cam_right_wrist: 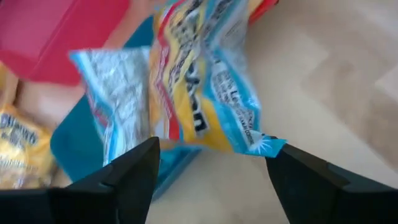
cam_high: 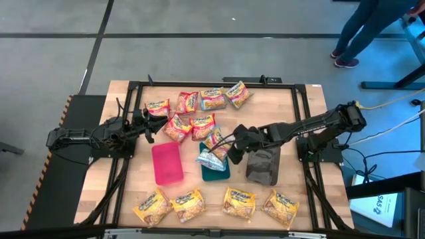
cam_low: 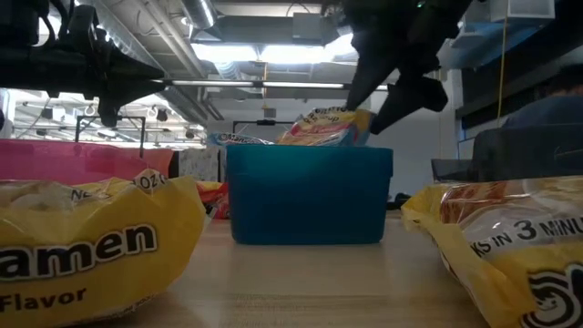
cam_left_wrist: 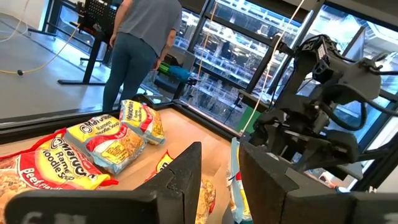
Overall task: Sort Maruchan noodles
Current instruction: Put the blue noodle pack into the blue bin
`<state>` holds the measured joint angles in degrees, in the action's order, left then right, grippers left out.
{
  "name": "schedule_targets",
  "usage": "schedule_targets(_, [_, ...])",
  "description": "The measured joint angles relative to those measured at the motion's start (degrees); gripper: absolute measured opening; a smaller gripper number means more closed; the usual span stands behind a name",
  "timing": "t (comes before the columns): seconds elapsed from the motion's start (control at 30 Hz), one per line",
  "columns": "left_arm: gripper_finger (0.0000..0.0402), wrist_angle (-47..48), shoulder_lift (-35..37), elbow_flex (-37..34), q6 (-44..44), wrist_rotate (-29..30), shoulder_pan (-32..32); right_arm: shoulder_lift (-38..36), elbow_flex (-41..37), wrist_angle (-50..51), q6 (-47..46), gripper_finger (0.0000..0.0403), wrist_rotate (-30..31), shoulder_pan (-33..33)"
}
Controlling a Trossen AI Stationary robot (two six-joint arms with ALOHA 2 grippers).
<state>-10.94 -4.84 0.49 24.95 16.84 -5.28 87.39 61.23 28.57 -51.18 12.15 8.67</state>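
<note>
Two blue-edged Maruchan packets rest on the teal tray (cam_high: 216, 172): one face up (cam_right_wrist: 205, 81), one with its silver back up (cam_right_wrist: 118, 106). My right gripper (cam_right_wrist: 214, 149) hangs open just above them, one finger on either side of the face-up packet's lower edge. In the low view the packets (cam_low: 332, 123) stick up over the tray's wall (cam_low: 310, 196). My left gripper (cam_left_wrist: 221, 155) waits open at the table's left, holding nothing. Several red packets (cam_high: 187, 101) lie at the back and several yellow ones (cam_high: 188, 204) along the front edge.
A pink-red tray (cam_high: 167, 164) lies left of the teal one and a dark grey tray (cam_high: 263, 164) right of it, under my right arm. A person (cam_high: 372, 26) stands beyond the table's far right corner. Bare wood shows between the trays and the yellow packets.
</note>
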Motion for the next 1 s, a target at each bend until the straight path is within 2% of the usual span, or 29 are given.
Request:
schedule_targets(0.2, [0.0102,0.0,-0.01,0.0,0.02,0.0,0.0,0.0,0.0,-0.44,0.36,0.0278,-1.85,-4.11])
schedule_targets(0.5, [0.0102,0.0,0.0,0.0,0.0,0.0,0.0,0.0,0.0,-3.14,4.57,0.0243,-15.89,-7.7])
schedule_targets(0.67, [0.0102,0.0,-0.02,0.0,0.0,0.02,0.0,0.16,0.0,-3.22,5.12,0.0237,-17.04,-7.59])
schedule_targets(1.0, [0.0102,-0.08,0.0,0.02,0.18,0.17,0.0,5.28,0.0,-5.02,4.72,0.0236,-17.43,-7.59])
